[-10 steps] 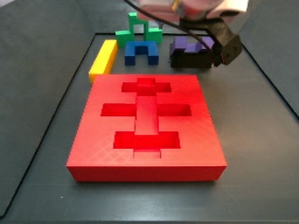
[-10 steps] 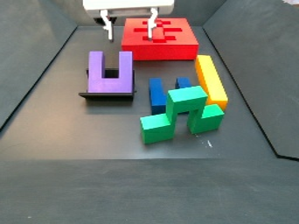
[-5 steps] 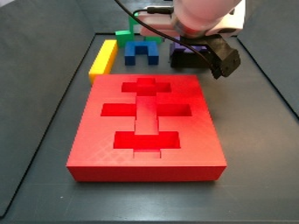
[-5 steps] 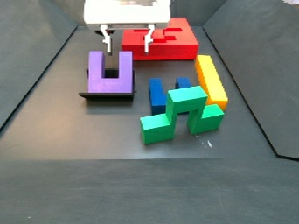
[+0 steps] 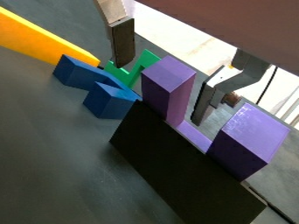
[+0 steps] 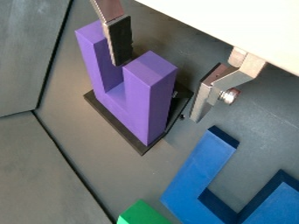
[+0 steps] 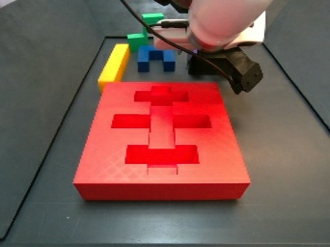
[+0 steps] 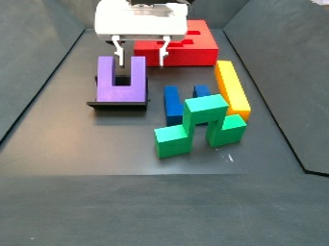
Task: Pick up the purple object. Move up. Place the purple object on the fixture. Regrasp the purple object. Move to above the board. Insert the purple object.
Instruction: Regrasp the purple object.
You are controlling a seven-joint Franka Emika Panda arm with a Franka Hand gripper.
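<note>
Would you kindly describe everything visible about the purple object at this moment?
The purple object is a matte, plastic-looking U-shaped block: two square prongs joined by a base. It rests on the black fixture, and in a side view its prongs point toward the red board. The gripper is open and straddles one prong: one finger sits in the slot between the prongs, the other outside. No contact shows.

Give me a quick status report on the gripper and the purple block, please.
Gripper open, straddling one prong of the purple object. Purple object on the fixture, not clamped yet. Blue block close by, not blocking.
</note>
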